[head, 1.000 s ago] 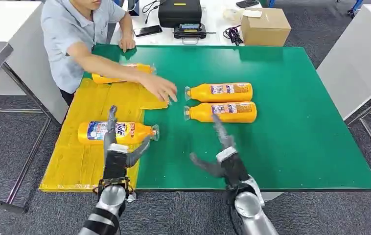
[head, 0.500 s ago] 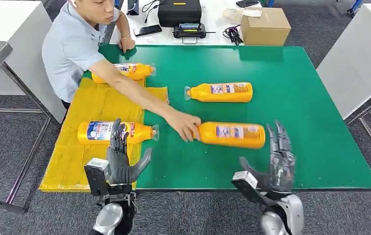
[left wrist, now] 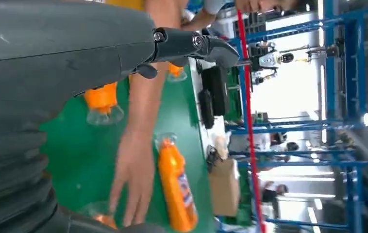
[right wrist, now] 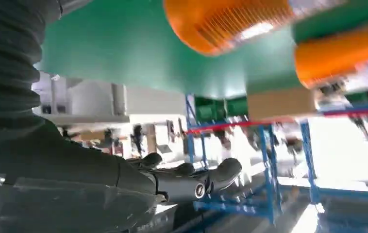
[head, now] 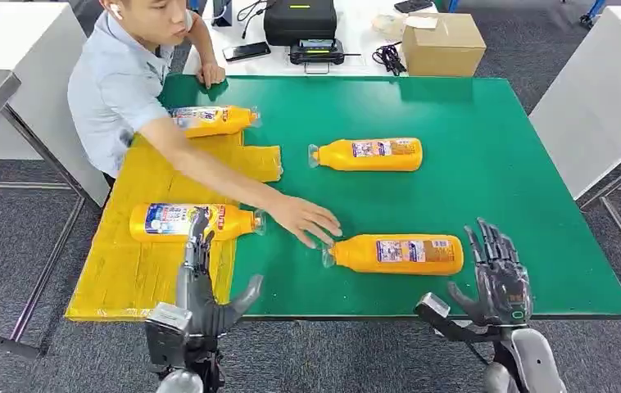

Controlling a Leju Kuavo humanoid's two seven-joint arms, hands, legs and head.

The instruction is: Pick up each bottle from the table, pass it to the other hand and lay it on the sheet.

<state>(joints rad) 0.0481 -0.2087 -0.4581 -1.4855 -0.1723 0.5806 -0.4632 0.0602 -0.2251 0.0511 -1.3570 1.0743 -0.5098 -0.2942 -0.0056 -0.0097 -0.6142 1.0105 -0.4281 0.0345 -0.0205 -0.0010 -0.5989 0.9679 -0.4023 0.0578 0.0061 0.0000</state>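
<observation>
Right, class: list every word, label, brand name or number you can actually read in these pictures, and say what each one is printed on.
Nothing here reads with certainty.
Bottle on the yellow sheet: large white brand lettering on a blue label, too blurred to spell out.
Far sheet bottle: label print too small.
Far table bottle: label print too small.
Near table bottle: label print too small.
Cardboard box: no legible print.

A person (head: pixel 119 82) in a light blue shirt leans across the green table (head: pixel 487 139) ahead of me, one arm outstretched. Beyond its far edge sit a cardboard box (head: pixel 443 44), a black case (head: pixel 301 20) and a smartphone (head: pixel 247 51).
</observation>
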